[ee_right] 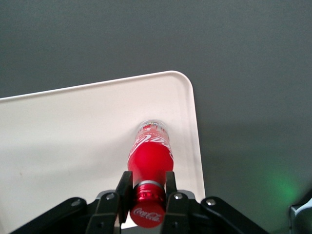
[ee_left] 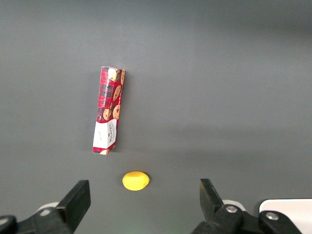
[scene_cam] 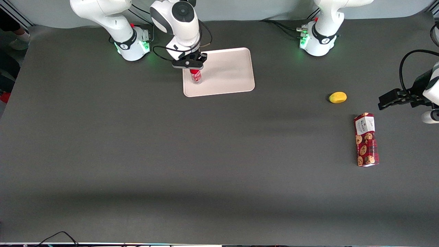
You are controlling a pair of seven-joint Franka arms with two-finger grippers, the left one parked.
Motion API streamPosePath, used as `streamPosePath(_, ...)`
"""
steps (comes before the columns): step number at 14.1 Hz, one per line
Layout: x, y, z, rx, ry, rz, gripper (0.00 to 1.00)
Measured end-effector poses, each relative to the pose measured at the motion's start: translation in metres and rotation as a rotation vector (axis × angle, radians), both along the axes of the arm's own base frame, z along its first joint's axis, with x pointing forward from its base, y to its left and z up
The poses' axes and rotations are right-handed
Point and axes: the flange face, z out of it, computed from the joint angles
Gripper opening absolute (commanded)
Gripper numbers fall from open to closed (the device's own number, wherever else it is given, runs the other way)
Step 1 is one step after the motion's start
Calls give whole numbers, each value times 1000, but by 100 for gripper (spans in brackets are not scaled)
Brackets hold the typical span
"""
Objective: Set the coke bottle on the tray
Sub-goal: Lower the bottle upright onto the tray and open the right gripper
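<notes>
The coke bottle (scene_cam: 196, 76) stands upright on the pale pinkish-cream tray (scene_cam: 229, 72), near the tray's edge toward the working arm's end of the table. My right gripper (scene_cam: 194, 68) is directly above it, fingers shut on the bottle's neck just under the red cap. In the right wrist view the gripper (ee_right: 147, 187) clamps the bottle (ee_right: 150, 153) from both sides, and the clear base rests on the tray (ee_right: 73, 131) close to its rounded corner.
A yellow lemon-like object (scene_cam: 337, 97) and a red cookie box (scene_cam: 366, 139) lie on the dark table toward the parked arm's end; both also show in the left wrist view, the lemon (ee_left: 135, 180) and the box (ee_left: 109, 109).
</notes>
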Motion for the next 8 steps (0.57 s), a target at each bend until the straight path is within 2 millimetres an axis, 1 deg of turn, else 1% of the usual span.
streamPosePath(4,0,-2,-4,7,-9,-3,0)
streamPosePath(5,-1,-3,-5,7,-10,-4,4)
streamPosePath(6,-1,-4,-7,9,-11,-5,20)
streamPosePath(7,-1,-4,-6,9,-13,-5,56)
streamPosePath(8,0,-4,-6,9,-13,-6,84)
